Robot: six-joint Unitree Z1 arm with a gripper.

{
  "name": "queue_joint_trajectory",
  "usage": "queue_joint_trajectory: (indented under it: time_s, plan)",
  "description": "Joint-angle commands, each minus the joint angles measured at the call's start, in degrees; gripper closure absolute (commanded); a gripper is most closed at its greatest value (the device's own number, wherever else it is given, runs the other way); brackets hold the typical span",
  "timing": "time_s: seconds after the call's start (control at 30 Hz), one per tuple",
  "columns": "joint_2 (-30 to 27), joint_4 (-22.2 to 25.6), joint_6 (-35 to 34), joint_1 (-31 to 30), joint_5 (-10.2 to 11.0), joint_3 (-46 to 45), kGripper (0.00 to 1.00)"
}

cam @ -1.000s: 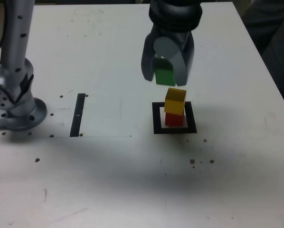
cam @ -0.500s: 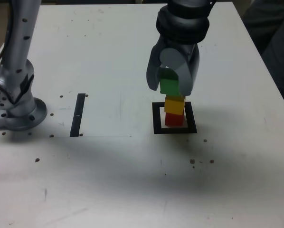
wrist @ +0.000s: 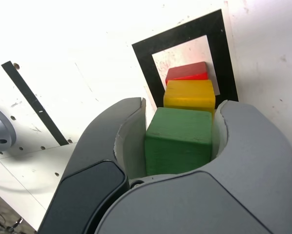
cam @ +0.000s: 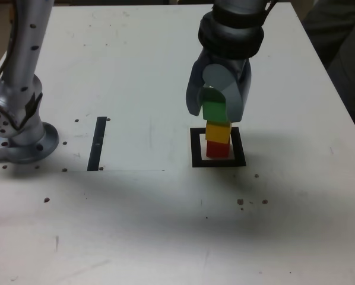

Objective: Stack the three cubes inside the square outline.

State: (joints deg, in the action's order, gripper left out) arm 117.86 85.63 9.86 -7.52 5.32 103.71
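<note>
Three cubes stood in one column over the outline [cam: 195, 148]: the red cube [cam: 217, 149] on the pale centre, the yellow cube [cam: 218, 133] on it, and the green cube [cam: 214, 110] on top, between the jaws of the gripper [cam: 216, 107]. The gripper was closed on the green cube, one jaw against each side face, as the wrist view confirmed [wrist: 179, 141]. Gripping by the sides left the underside free to seat, which is probably why it was held so. Whether green fully rested on yellow could not be told. Being cubes, they had no long axis; the column's axis ran straight up from the outline. Green's faces looked roughly square with yellow's, which suits a stable stack. I judged release to be the step remaining.
</note>
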Motion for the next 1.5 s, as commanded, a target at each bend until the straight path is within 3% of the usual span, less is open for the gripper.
queue_joint_trajectory:
  time_s: [0.0,0.1,0.17,0.63,1.0,1.33,1.47]
  plan:
    - [0.2,-0.3,0.1,0.2,0.2,-0.3,0.30]
    - [0.1,-0.7,0.3,0.2,0.2,-0.5,0.06]
    - [0.0,-0.9,0.3,0.2,0.2,-0.6,0.01]
    - [-1.5,-1.5,0.3,0.2,0.1,-1.5,0.00]
    - [-8.9,-2.2,0.2,0.2,2.1,-6.7,0.00]
    - [-19.1,-11.2,0.0,0.2,1.9,-21.5,0.00]
    - [-23.7,-14.8,0.0,0.2,0.8,-28.7,0.00]
